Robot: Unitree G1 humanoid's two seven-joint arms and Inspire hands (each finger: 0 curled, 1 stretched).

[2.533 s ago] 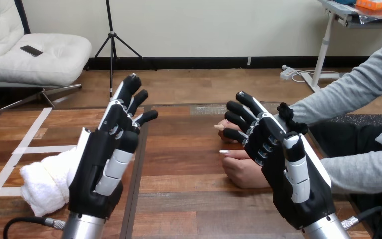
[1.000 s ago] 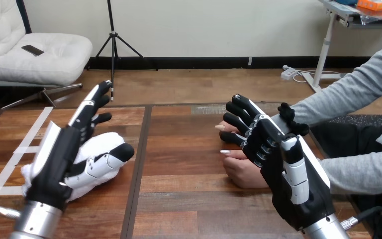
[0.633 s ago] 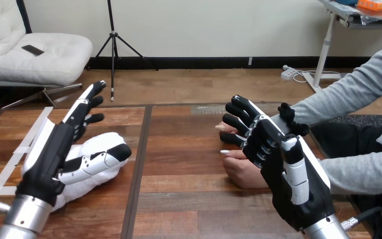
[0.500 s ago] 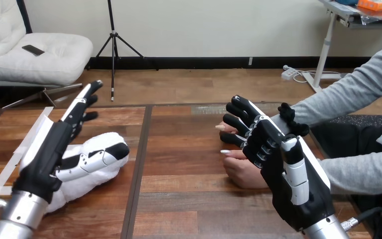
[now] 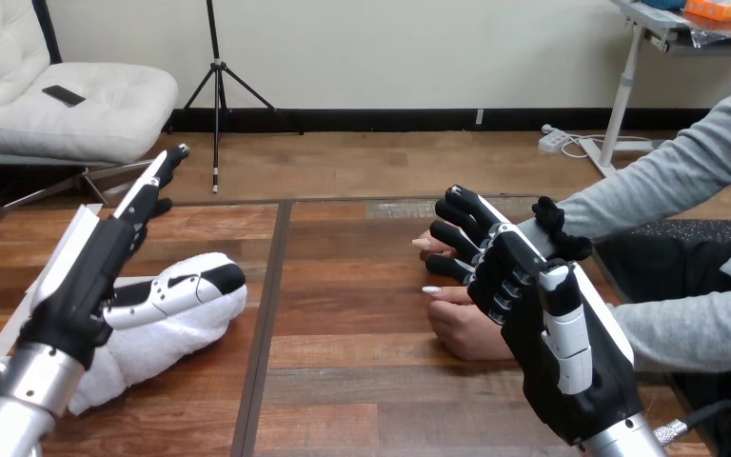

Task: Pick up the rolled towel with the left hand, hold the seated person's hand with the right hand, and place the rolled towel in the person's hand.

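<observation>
In the head view, the rolled towel (image 5: 176, 328) lies on the wooden table (image 5: 343, 381) in the lower left of the frame. The left hand (image 5: 90, 281) stands over it, open, its fingers (image 5: 148, 190) straight and pointing up and slightly to the right, its thumb laid along the towel's top. At lower right the right hand (image 5: 547, 328) is open too, fingers loosely spread in front of the person's hands (image 5: 462, 328), which rest on the table right of centre. Contact between them cannot be told.
</observation>
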